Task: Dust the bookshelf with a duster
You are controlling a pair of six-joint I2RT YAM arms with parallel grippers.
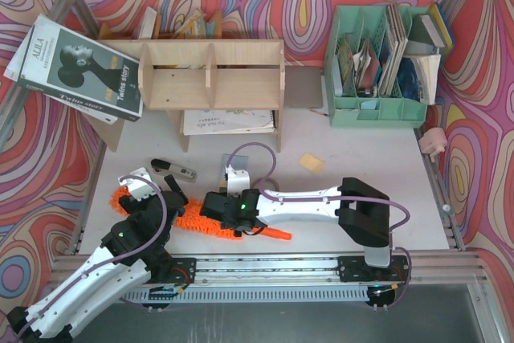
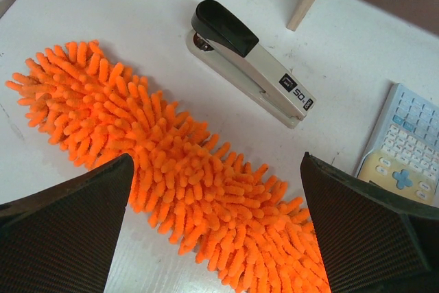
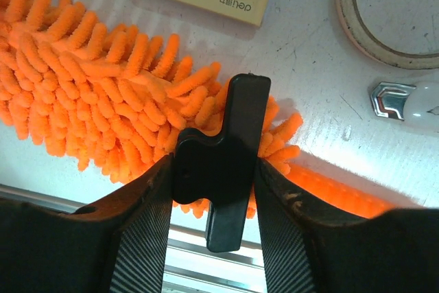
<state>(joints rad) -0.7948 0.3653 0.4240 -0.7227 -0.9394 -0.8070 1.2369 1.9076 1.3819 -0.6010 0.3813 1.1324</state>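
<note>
My left gripper hangs wide open over the fluffy head of the duster, with one finger on each side. The duster lies flat on the table in the near left part. It slants from far-left to near-right, and its handle end is close to the near edge. A stapler lies just beyond the duster, with a calculator to its right, so room on that far side is tight.

My right gripper is narrowed onto a black object lying over the duster, and both fingers touch it. A tape ring sits close by. The shelf stands at the far edge, left of centre and well apart from the duster, with papers under it. Beyond my right arm the table is mostly bare, save a yellow note, up to the organiser at far right.
</note>
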